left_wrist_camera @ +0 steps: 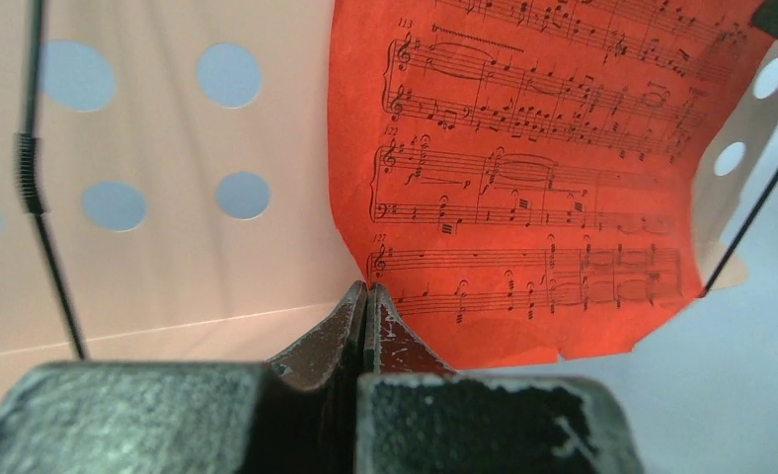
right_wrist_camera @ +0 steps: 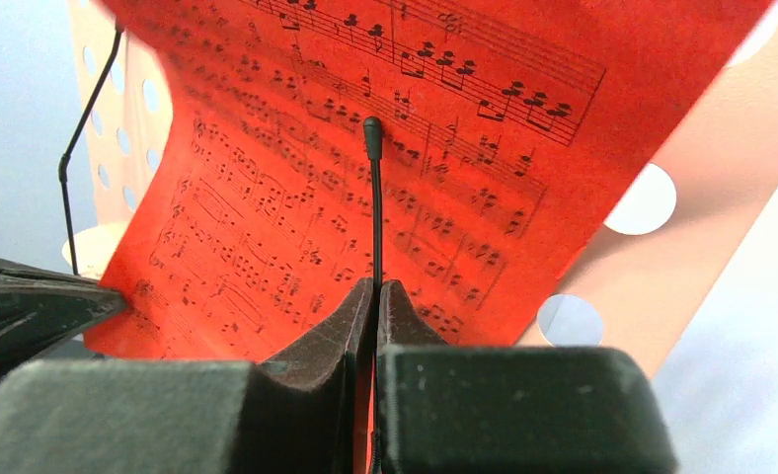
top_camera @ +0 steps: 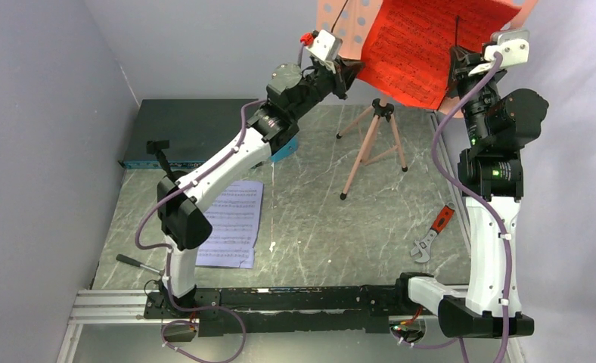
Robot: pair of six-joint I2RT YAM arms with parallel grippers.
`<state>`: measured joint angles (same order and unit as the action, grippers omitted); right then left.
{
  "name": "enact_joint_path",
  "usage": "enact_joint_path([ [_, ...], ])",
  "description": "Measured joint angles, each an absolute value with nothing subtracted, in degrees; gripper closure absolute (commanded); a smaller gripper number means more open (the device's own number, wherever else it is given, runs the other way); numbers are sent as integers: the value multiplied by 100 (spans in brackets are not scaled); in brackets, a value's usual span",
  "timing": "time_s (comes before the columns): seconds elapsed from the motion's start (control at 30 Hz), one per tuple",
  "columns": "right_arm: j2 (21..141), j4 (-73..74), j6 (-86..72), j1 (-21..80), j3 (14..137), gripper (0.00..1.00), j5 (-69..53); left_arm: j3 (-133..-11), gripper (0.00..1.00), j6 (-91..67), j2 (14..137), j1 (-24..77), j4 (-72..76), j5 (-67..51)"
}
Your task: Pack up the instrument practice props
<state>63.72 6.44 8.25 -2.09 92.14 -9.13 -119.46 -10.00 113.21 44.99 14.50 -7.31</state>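
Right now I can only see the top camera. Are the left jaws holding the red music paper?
Observer: In the left wrist view, the left gripper has its jaws pressed shut. The tips sit right at the lower left edge of the red sheet. The paper is pinched between them.
Operator: What about the other one?
Observer: In the right wrist view, the right gripper has its jaws shut on a thin black wire that runs up in front of the sheet.
Operator: Is there another wire?
Observer: Yes. The left wrist view shows a second black wire with a tiny spring coil, lying over the pink board.
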Motion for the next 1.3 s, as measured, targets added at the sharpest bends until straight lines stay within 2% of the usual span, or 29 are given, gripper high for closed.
enact_joint_path([
  [0.33,6375,639,714,-301,9214,100,-980,-11089,97,-346,10350,4499,978,-40],
  [0.73,6383,648,703,-325,9216,100,-1087,-10042,97,123,8816,4499,-550,506],
  [0.83,6401,642,696,-325,9216,92,-1105,-9889,97,193,8475,4499,-1026,635],
  [1.07,6412,628,556,-325,9115,61,-1157,-9489,97,215,7623,4499,-2237,1017],
  [1.3,6388,582,357,-325,8796,36,-1319,-9332,97,-19,7244,4497,-3236,1387],
])
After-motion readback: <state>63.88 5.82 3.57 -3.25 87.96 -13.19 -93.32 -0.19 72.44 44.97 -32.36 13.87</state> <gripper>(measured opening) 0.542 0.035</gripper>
